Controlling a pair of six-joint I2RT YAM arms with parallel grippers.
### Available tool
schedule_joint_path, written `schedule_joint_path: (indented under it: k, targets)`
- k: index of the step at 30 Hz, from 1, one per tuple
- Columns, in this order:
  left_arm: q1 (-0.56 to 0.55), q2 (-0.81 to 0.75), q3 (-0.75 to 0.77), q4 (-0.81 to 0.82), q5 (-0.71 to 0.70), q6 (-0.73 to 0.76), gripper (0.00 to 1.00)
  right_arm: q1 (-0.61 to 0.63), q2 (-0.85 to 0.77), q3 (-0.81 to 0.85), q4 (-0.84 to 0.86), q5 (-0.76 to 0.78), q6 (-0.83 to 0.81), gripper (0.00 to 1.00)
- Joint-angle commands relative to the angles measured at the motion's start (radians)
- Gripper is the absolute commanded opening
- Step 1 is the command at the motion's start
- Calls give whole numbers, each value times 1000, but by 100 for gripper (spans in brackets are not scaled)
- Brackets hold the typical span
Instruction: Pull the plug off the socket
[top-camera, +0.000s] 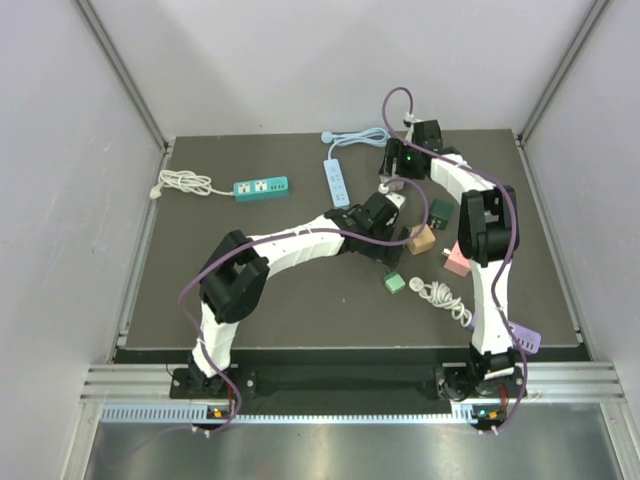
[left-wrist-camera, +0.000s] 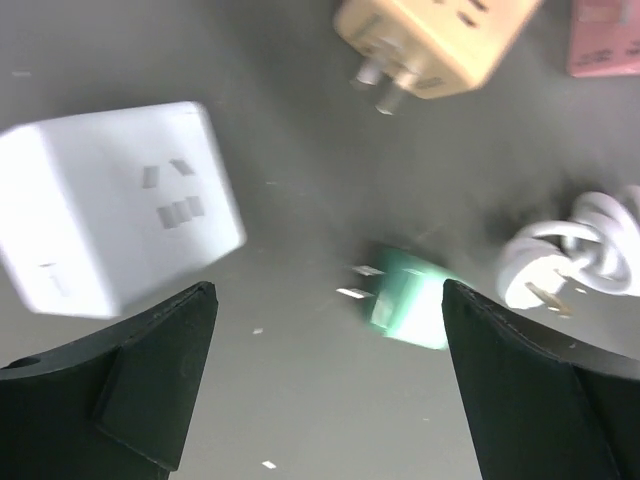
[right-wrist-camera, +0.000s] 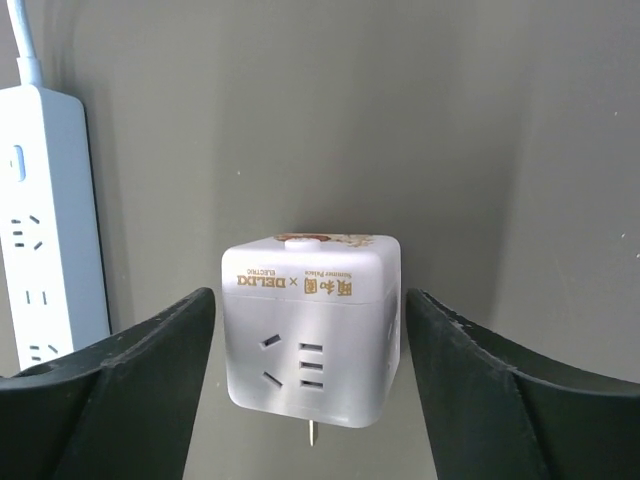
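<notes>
a dark grey counter (top-camera: 300, 310) sits mid-frame, enclosed by pale grey walls (top-camera: 280, 60) with metal corner posts (top-camera: 121, 70); a ribbed metal rail (top-camera: 560, 382) spans the bottom edge.

the table (top-camera: 300, 300) is a dark charcoal grey, and on it i can see a white cube socket (right-wrist-camera: 312, 330) with gold lettering, a teal power strip (top-camera: 260, 187) and a pale blue power strip (top-camera: 337, 183). close by are a tan cube (top-camera: 421, 239), a pink cube (top-camera: 457, 262), a green plug (top-camera: 394, 283) and a white coiled cord (top-camera: 440, 296).

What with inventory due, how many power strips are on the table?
2. A teal strip lies far left; a pale blue strip lies far centre. Arms may hide others.
</notes>
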Motion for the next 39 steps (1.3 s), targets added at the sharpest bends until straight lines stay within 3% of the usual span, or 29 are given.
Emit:
schedule_joint_path:
  k: [1,6,10,21,30,39]
  targets:
    - [19,-118,24,-20,-96,29,98,11,-95,-4,50,17,-17,77]
    - [74,-317,-164,6,-131,19,98,13,-108,-4,33,55,-25,88]
    - [106,-565,-342,48,-156,0,99,14,-138,-9,6,118,-29,99]
    - [220,-1087,-766,-11,-92,-86,99,100,-354,-139,-108,351,-20,100]
    - [240,-1379,-1051,110,23,-233,99,345,-718,-624,33,449,84,100]
    - [241,-1641,-1378,493,174,-446,99,542,-1199,-1208,283,529,360,100]
